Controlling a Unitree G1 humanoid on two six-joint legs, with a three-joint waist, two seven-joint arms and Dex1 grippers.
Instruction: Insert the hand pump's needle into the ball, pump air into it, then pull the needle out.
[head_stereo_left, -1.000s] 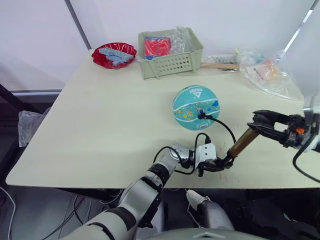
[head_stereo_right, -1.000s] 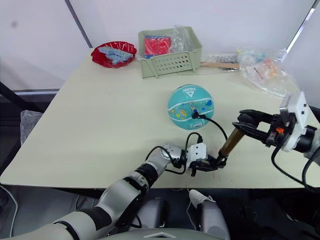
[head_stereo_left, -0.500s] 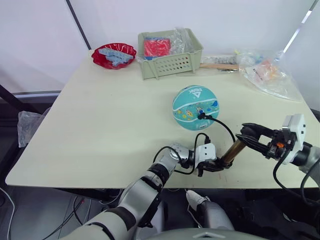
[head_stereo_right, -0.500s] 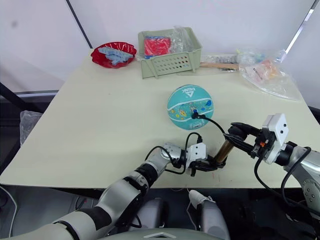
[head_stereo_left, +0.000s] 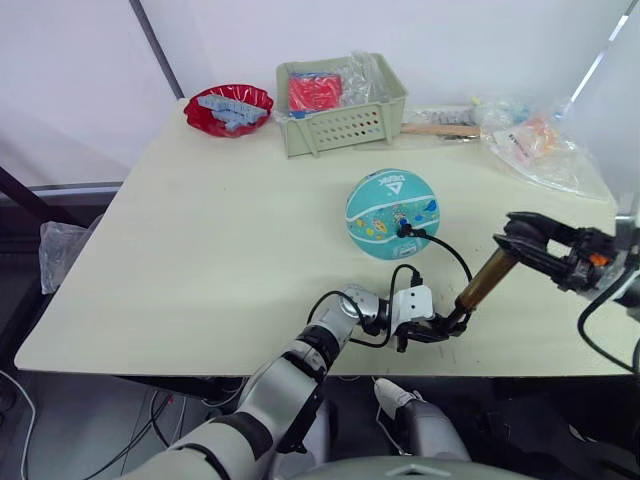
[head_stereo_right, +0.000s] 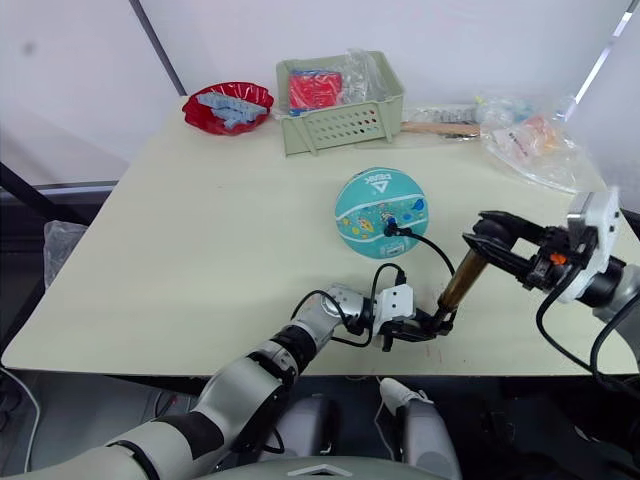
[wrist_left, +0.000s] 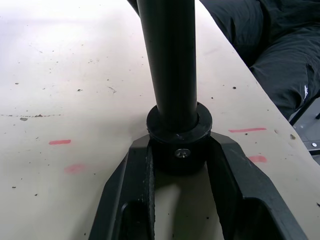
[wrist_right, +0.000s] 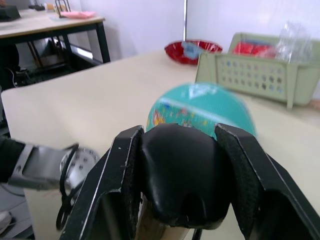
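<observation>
Left gripper (head_stereo_left: 432, 331) clamps the pump (head_stereo_left: 485, 281) base; right gripper (head_stereo_left: 527, 236) clenches its handle. Behind the ball (head_stereo_left: 393, 213): basket (head_stereo_left: 340, 104), red bowl (head_stereo_left: 228, 108), bags (head_stereo_left: 540, 145).

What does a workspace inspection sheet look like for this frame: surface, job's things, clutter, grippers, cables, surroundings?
Surface: pale table, faint red marks by the near edge.
Job's things: ball mid-table; hand pump tilted, base on the table; hose runs to the ball, needle not discernible.
Clutter: green basket, red bowl, plastic bags along the far edge.
Grippers: left gripper shut on the pump's base; right gripper shut on its handle.
Cables: black cable looped at the left wrist.
Surroundings: white walls; another table in the right wrist view.
</observation>
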